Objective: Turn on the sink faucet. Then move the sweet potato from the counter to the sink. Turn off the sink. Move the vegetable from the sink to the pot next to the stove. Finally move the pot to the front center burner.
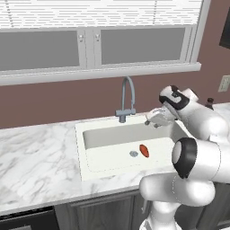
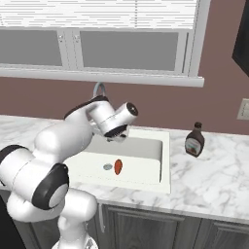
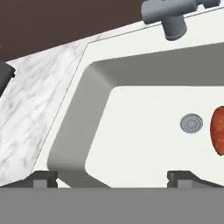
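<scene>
With the sweet potato [image 1: 143, 150] lying in the sink [image 1: 112, 128], the empty gripper [image 3: 113, 177], jaws apart, is hovering near the faucet [image 1: 126, 99], probably needing next to reach down for the sweet potato.

In the hand view the sweet potato [image 3: 218, 130], off to one side of the gripper [image 3: 113, 177], is cut by the frame edge. The sink faucet [image 2: 99, 89] is mostly hidden behind the arm in the right base view; its lever's position cannot be told.

White marble counter [image 2: 214, 182] with grey veining over dark cabinets; sink basin [image 1: 92, 155] set into it; sweet potato [image 1: 143, 150] lying on basin floor beside drain [image 1: 133, 154]; dark brown bottle [image 2: 194, 139], apparently upright, on counter right of sink.
</scene>
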You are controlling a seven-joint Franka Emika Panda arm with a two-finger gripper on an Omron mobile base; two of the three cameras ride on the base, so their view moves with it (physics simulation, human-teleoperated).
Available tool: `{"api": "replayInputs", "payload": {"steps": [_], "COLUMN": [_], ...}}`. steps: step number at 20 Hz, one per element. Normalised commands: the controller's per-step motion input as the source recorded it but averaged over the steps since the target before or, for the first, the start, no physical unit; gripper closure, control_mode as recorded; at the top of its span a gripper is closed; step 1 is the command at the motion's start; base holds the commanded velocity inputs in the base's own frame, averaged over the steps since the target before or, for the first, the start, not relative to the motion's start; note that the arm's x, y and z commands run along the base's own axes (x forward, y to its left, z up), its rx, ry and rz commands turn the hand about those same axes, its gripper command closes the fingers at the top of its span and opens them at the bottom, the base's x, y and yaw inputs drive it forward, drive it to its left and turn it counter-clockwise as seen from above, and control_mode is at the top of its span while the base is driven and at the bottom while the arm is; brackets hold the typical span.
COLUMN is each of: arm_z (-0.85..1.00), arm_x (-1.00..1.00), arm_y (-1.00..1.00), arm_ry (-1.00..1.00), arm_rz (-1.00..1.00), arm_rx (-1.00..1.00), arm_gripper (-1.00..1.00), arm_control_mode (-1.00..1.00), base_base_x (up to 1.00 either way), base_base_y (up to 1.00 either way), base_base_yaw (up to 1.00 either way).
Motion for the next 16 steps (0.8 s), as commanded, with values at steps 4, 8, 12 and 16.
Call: {"api": "replayInputs", "payload": {"steps": [4,8,12,16], "arm_z": [-0.08,-0.45,-0.47,-0.28], "arm_x": [-0.22,0.0,0.1,0.12], "arm_y": [-0.01,-0.04,-0.04,-0.19], "arm_ry": [0.32,0.18,0.05,0.02], "arm_rz": [-0.1,-0.02,0.0,0.0], "arm_rx": [-0.2,-0.18,-0.12,-0.05], "arm_gripper": [-1.0,-1.0,-1.0,-1.0], "arm_control_mode": [-1.0,-1.0,-1.0,-1.0], "base_base_x": [0.0,0.0,0.0,0.0], "base_base_y": [0.0,0.0,0.0,0.0], "base_base_yaw": [0.0,0.0,0.0,0.0]}}
